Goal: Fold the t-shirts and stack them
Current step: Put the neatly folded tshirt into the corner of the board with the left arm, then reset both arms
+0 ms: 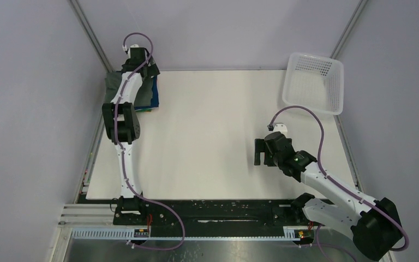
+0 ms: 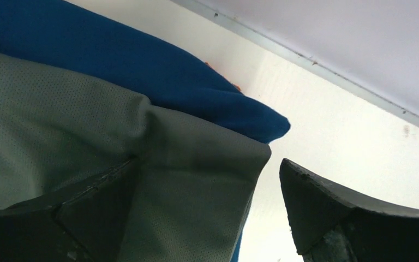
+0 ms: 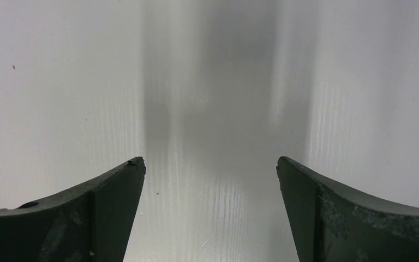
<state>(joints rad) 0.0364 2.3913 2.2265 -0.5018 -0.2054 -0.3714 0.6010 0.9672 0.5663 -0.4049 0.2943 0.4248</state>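
Note:
A stack of folded t-shirts sits at the table's far left corner. The dark grey-green shirt lies on top of the navy blue one, with a thin green edge below. My left gripper is open right over the stack. In the left wrist view the grey-green shirt lies between the spread jaws of the left gripper, over the blue shirt. A speck of orange cloth peeks out beyond the blue shirt. My right gripper is open and empty above bare table, as the right wrist view shows.
A white mesh basket stands empty at the far right corner. The white table spreads between the two arms. Grey walls close in the back and both sides.

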